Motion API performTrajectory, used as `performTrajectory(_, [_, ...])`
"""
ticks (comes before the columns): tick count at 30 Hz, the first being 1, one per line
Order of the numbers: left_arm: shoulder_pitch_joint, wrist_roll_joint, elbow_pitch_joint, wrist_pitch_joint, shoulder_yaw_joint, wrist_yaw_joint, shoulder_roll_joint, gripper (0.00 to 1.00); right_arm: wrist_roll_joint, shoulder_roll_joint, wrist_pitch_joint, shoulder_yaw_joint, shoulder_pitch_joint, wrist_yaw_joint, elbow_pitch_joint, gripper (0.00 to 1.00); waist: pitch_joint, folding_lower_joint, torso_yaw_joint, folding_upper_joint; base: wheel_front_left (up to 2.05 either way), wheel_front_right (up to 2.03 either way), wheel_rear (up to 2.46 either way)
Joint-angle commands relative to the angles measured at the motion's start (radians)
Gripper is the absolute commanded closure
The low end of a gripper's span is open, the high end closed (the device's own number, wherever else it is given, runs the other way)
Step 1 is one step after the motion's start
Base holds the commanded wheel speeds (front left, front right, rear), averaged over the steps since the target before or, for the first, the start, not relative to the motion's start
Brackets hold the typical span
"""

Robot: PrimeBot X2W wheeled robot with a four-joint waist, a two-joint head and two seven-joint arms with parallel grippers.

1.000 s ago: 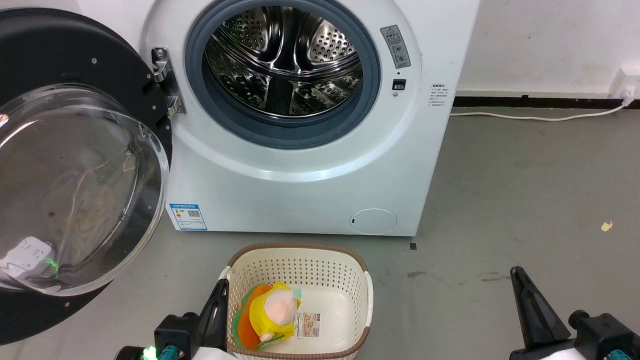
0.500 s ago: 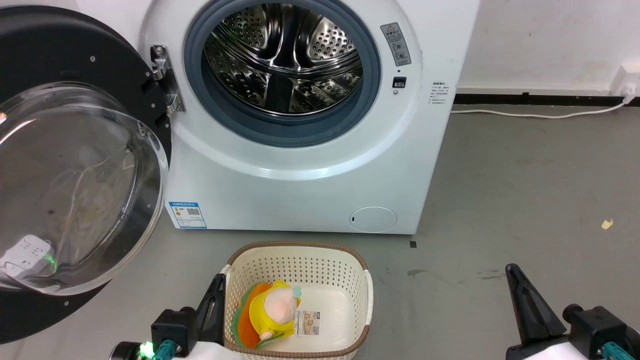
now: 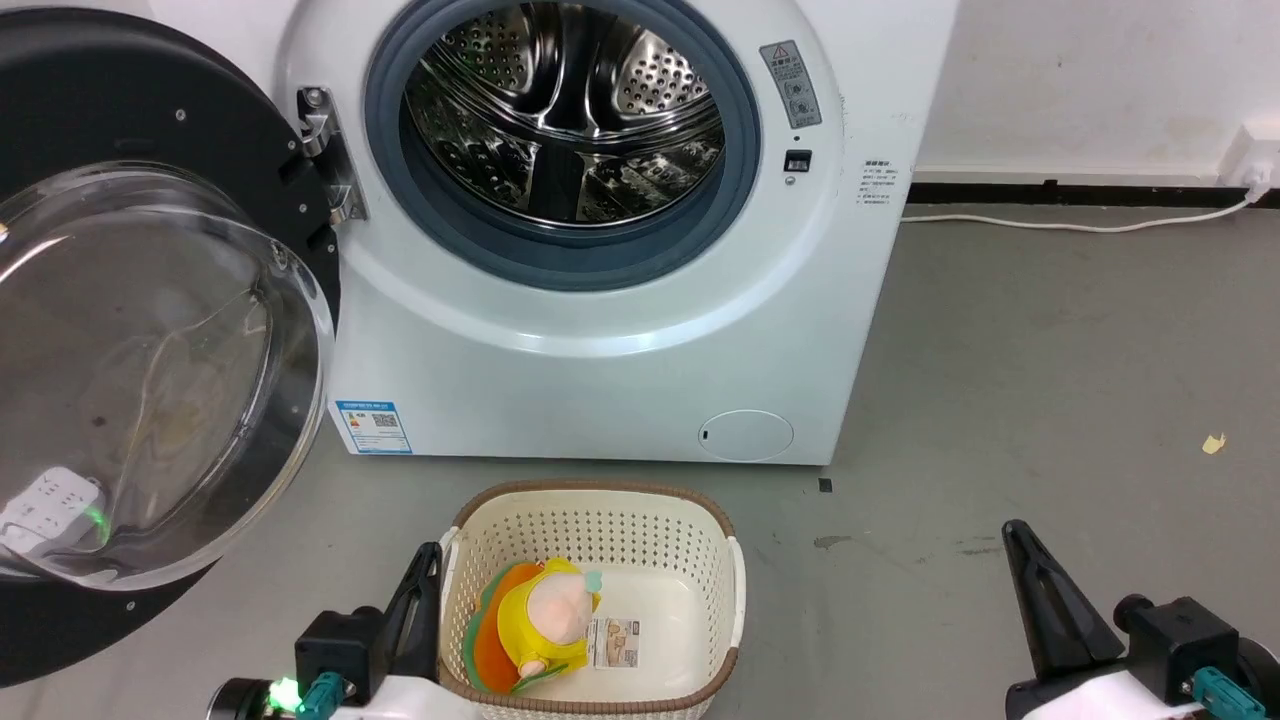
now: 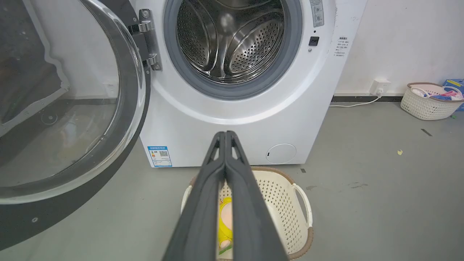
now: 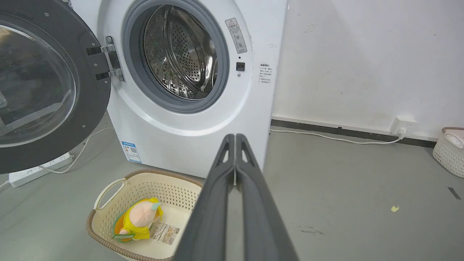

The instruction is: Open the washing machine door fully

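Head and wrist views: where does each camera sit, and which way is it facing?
Head view: on the head, looking forward and down at the washing machine, its open door and the basket; left gripper and right gripper show at the bottom.
Left wrist view: low, facing the drum squarely over the basket; its own closed fingers.
Right wrist view: low, further right, angled left at the drum; its own closed fingers.
Both wrist views share a second basket by the wall.
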Motion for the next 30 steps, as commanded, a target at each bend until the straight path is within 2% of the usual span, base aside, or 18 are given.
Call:
performTrajectory(1, [-0.016, 0.017, -0.011, 0.008, 0.013, -0.007, -0.007, 1.0, -0.008, 0.003, 0.008, 0.002, -0.015, 0.0, 0.003, 1.0, 0.001, 0.0, 0.0, 0.0, 0.0, 0.0, 0.0])
performTrajectory(30, [-0.025, 0.07, -0.047, 0.06, 0.07, -0.031, -0.029, 1.0, -0.026, 0.004, 0.068, 0.015, -0.043, 0.001, 0.004, 1.0, 0.013, 0.0, -0.004, 0.0, 0.0, 0.0, 0.0])
